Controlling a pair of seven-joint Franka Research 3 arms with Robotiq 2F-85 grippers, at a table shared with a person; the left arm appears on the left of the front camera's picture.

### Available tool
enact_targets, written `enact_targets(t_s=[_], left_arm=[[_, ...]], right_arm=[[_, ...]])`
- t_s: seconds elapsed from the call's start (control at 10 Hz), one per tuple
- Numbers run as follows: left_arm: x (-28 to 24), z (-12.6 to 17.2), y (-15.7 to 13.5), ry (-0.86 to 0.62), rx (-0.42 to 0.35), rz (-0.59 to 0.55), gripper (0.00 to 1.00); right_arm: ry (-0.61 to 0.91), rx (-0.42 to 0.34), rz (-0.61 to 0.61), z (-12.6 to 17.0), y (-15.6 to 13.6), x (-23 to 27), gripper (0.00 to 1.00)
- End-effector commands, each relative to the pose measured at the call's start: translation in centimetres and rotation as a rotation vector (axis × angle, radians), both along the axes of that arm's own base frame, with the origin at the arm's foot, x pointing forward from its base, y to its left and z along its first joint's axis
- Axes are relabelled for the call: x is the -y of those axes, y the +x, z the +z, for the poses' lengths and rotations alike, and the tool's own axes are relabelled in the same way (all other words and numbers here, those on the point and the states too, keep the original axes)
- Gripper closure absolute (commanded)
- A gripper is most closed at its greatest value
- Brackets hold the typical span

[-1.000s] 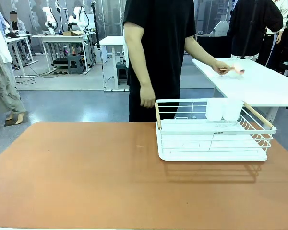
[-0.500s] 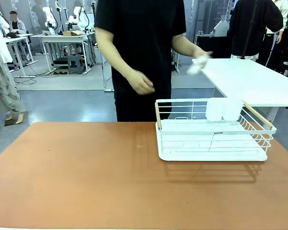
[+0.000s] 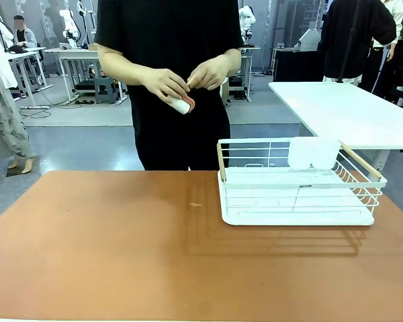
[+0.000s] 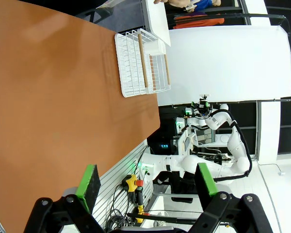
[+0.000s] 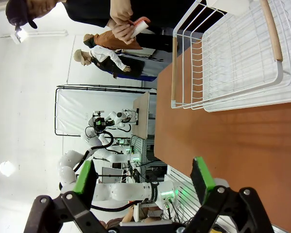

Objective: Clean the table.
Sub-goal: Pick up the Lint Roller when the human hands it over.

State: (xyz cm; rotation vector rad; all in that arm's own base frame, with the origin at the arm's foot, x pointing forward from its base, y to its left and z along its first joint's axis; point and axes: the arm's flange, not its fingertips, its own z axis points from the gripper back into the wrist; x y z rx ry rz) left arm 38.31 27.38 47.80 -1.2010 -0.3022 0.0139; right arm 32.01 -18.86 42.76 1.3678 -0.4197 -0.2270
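Person stepped away from the white-topped side desk [image 3: 349, 114] to the far edge of the large rectangular terracotta-brown matte desk [image 3: 121, 248], and now stood behind its middle. Right hand [image 3: 164, 84] and left hand [image 3: 211, 70] met at chest height on a small white item with a pinkish-red end [image 3: 183, 104]; what it was, too small to tell.

Brown desk filled the foreground, running under both arms. Top looked mostly bare, with one small pale mark [image 3: 196, 204] near the centre. White wire rack with wooden handles [image 3: 295, 194] stood on the desk's right part, just right of that mark.

Left tool [image 4: 146, 179] hung above the near edge with its green pads wide apart and nothing between them. Right tool [image 5: 142, 175] was likewise spread wide and empty, rack ahead of it.

Judgement: the desk is stiff, heavy and fixed, so there is nothing to grasp on it but the rack. Work means pressing a wipe flat against the smooth top. Top looked slick, so the light rack may slide if nudged.
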Motion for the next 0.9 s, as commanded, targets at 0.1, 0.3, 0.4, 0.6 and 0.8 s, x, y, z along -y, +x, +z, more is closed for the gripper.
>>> enact_targets(t_s=[0.1,0.3,0.4,0.6,0.8], left_arm=[[-0.01,0.11,-0.41,-0.004,0.013,0.001,0.0],[-0.01,0.11,-0.41,-0.004,0.013,0.001,0.0],[-0.01,0.11,-0.41,-0.004,0.013,0.001,0.0],[-0.01,0.11,-0.41,-0.004,0.013,0.001,0.0],[-0.01,0.11,-0.41,-0.004,0.013,0.001,0.0]], right_arm=[[0.006,0.001,-0.001,0.41,-0.16,-0.18,0.0],[0.006,0.001,-0.001,0.41,-0.16,-0.18,0.0],[0.006,0.001,-0.001,0.41,-0.16,-0.18,0.0],[0.006,0.001,-0.001,0.41,-0.16,-0.18,0.0],[0.006,0.001,-0.001,0.41,-0.16,-0.18,0.0]])
